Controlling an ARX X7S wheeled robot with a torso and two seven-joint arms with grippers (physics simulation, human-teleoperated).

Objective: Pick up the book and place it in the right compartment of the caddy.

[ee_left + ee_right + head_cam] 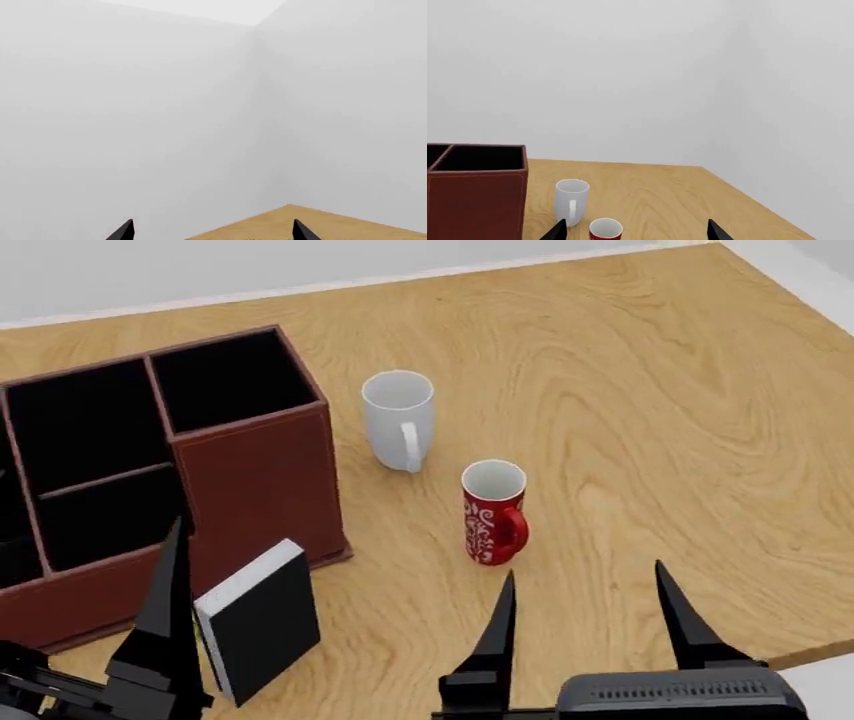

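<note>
The black book (260, 625) with pale page edges stands upright on the table, just in front of the reddish-brown caddy (254, 480). The caddy's right compartment (227, 375) is the square black-lined pocket at its far right corner, and nothing shows inside it. One of my left gripper's fingers (167, 610) rises just left of the book. In the left wrist view the left gripper (212, 231) is open, with only wall and a table corner between its tips. My right gripper (587, 625) is open near the front edge, right of the book, holding nothing.
A white mug (398, 420) stands right of the caddy, and a red patterned mug (494, 510) stands nearer, ahead of my right gripper (636, 231). The wooden table (641, 390) ends at the front right (801, 652). White walls close the room behind.
</note>
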